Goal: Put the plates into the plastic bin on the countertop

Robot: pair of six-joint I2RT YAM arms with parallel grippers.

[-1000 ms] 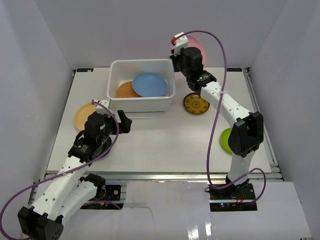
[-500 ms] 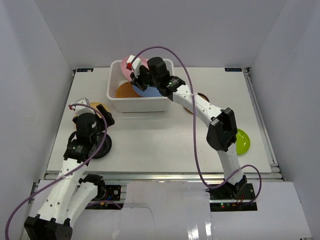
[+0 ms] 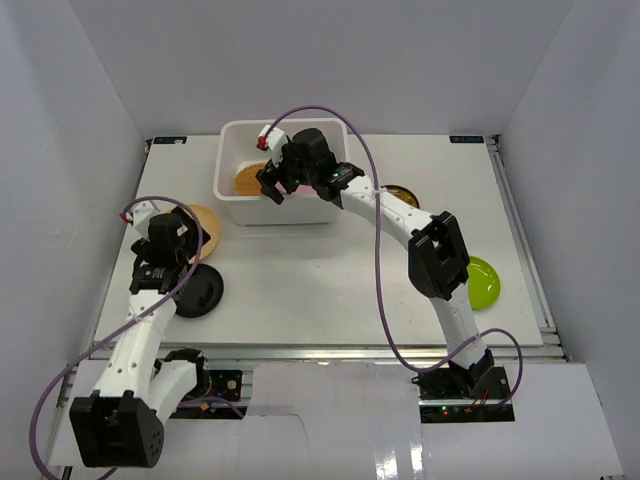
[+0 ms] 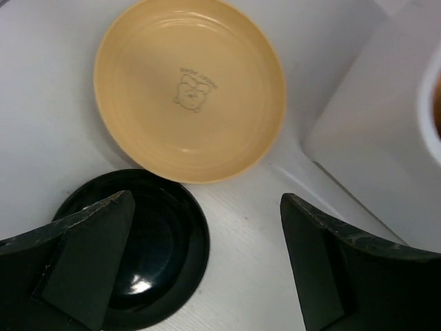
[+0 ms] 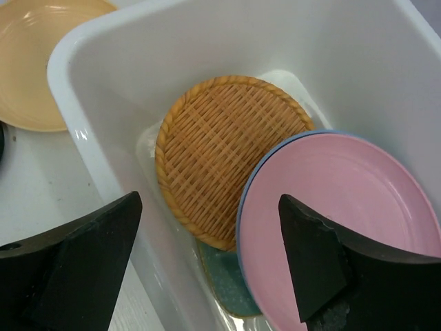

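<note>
My right gripper (image 3: 272,186) (image 5: 208,201) hangs open over the white plastic bin (image 3: 283,212) (image 5: 69,103), holding nothing. Below it in the bin a pink plate (image 5: 344,200) lies on the blue plate, of which only the rim (image 5: 256,181) shows. Beside them sits the woven tan plate (image 5: 220,145) (image 3: 250,180), over a pale green plate (image 5: 224,286). My left gripper (image 3: 185,250) (image 4: 207,200) is open and empty above the countertop (image 3: 320,280), between the orange plate (image 4: 189,89) (image 3: 207,228) and the black plate (image 4: 148,255) (image 3: 200,292).
A patterned yellow-brown plate (image 3: 402,194) lies right of the bin, partly hidden by my right arm. A lime green plate (image 3: 484,283) sits at the right side. In the left wrist view the bin's outer wall (image 4: 386,152) stands close on the right. White walls enclose the table.
My right arm swung the pink plate from the right of the bin down into it and opened; the plate now rests on the blue one. My left gripper drew back left over the orange and black plates.
</note>
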